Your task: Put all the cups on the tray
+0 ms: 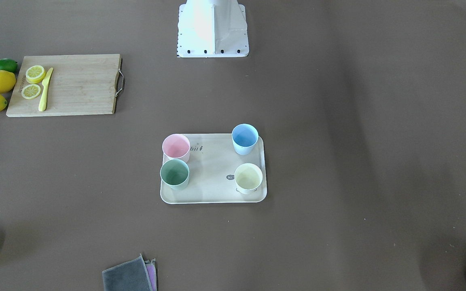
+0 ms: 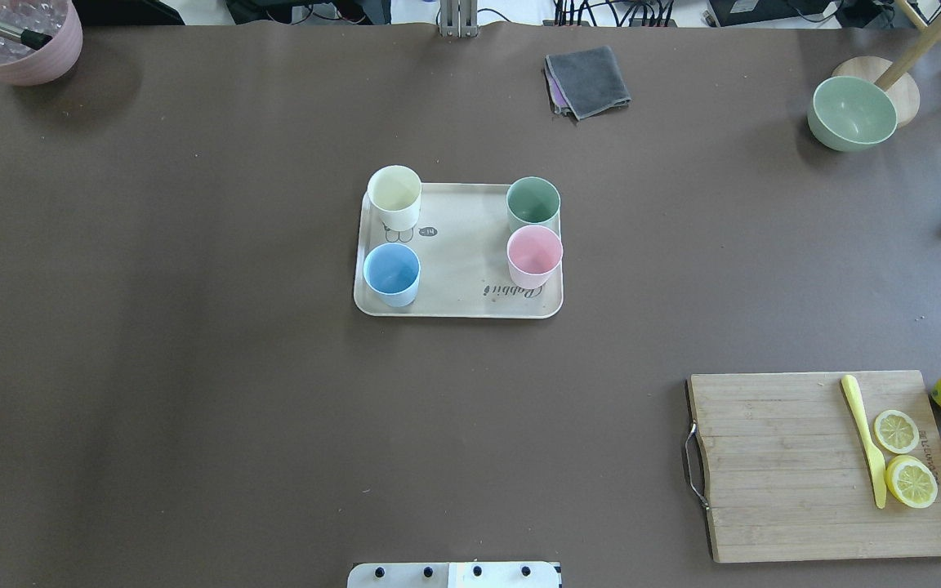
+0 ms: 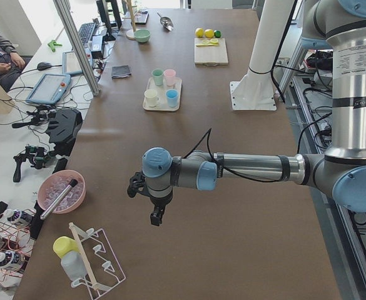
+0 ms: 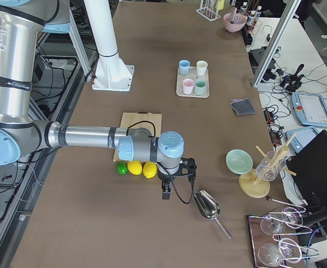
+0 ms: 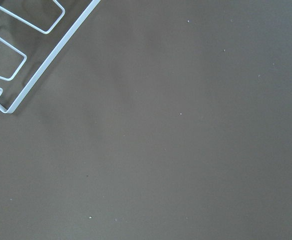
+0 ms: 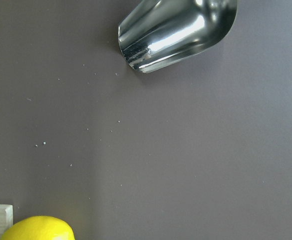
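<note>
The beige tray (image 2: 462,261) lies mid-table, and all four cups stand upright on it: cream-yellow (image 2: 394,196), sage green (image 2: 532,202), pale pink (image 2: 533,253) and light blue (image 2: 391,272). In the front-facing view the tray (image 1: 210,178) holds the pink (image 1: 176,146), blue (image 1: 244,136), green (image 1: 174,173) and yellow (image 1: 248,177) cups. My left gripper (image 3: 157,212) hangs over bare table far from the tray. My right gripper (image 4: 166,192) hangs near the lemons. Both show only in the side views, and both are wide open.
A wooden cutting board (image 2: 822,465) with a yellow knife, lemon slices and lemons beside it. A green bowl (image 2: 852,112), a grey cloth (image 2: 587,79) and a mauve pot (image 2: 17,37) lie along the far edge. A metal scoop (image 4: 208,205) lies by the right gripper, a wire rack (image 3: 95,262) by the left.
</note>
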